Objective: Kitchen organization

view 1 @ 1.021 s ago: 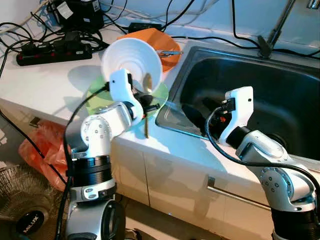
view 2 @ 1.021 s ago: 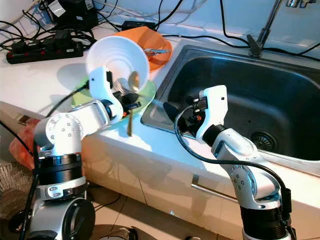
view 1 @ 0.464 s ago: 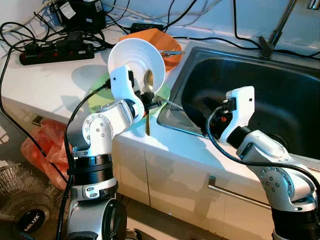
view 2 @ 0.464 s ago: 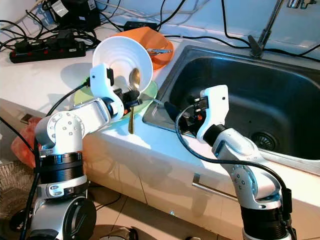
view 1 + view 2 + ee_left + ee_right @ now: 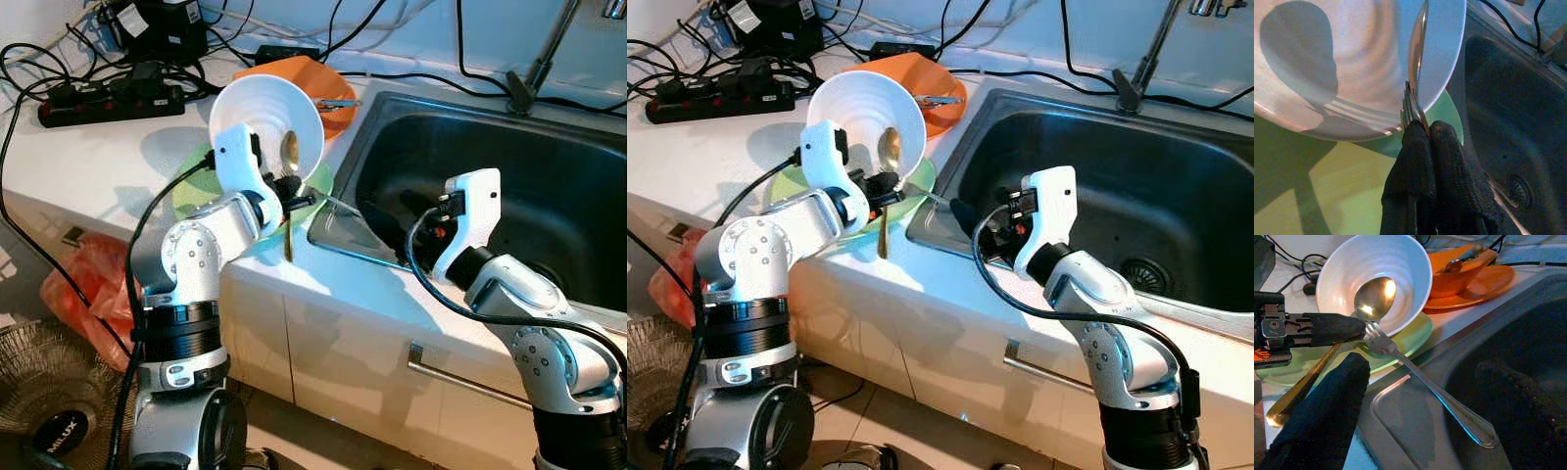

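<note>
Left gripper (image 5: 287,199), frame centre-left, pinches shut on spoon (image 5: 1371,298) and fork over the green plate (image 5: 911,191). Right gripper (image 5: 1415,401) open, empty, at sink (image 5: 549,186) edge. Orange dishes (image 5: 323,83) unsorted upper centre; most work likely remains.

"MLUX" on the floor fan (image 5: 54,431)

Bowl (image 5: 266,122) on plate (image 5: 196,191), left of sink (image 5: 509,186).

Bright even light; glare on spoon (image 5: 1374,297); head views sharp.
</note>
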{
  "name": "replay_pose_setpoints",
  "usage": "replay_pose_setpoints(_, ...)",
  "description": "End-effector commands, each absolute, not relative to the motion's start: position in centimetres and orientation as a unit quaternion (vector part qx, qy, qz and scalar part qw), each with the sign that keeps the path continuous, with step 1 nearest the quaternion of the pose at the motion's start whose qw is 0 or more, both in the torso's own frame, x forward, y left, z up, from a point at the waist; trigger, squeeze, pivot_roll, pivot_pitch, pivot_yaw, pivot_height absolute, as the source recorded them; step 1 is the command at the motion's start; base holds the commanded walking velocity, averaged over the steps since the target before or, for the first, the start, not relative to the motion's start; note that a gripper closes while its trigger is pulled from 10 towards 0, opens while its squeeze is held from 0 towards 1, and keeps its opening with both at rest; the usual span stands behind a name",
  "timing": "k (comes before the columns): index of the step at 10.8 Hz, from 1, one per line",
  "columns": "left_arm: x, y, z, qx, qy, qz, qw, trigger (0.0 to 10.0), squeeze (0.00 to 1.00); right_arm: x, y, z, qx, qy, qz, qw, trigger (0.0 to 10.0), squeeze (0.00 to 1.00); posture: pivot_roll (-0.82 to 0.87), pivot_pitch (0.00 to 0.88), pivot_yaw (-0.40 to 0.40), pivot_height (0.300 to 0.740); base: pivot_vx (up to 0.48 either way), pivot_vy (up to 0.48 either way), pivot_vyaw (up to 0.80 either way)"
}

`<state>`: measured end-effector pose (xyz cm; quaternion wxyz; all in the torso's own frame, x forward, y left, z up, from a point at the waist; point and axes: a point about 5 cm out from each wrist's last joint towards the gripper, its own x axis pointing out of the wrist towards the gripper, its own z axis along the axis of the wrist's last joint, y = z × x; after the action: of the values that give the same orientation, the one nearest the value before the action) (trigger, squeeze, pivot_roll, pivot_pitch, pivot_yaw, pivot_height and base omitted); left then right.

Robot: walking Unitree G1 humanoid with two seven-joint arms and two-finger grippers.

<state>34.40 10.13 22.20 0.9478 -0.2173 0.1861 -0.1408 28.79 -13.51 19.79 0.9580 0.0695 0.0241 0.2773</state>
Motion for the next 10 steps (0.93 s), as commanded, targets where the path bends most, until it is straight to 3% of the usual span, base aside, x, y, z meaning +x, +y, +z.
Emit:
replay_pose_setpoints(1,34.4,10.2,23.1,-0.208,0.169,-0.137,0.954,0.0,0.0,28.9,-13.7,20.0,0.066,0.021,0.273,0.959,10.0,0.0,0.06,0.089,0.033,0.74,0.0,0.0,0.0)
replay_pose_setpoints(5,34.4,10.4,22.6,-0.207,0.174,-0.13,0.954,0.0,0.0,29.9,-14.7,20.5,0.039,0.017,0.297,0.954,10.0,0.0,0.07,0.087,0.027,0.74,0.0,0.0,0.0)
replay_pose_setpoints(10,33.9,11.1,21.6,-0.204,0.188,-0.118,0.954,0.0,0.0,32.7,-14.5,21.3,0.022,-0.011,0.391,0.92,10.0,0.0,0.11,0.104,0.017,0.74,0.0,0.0,0.0)
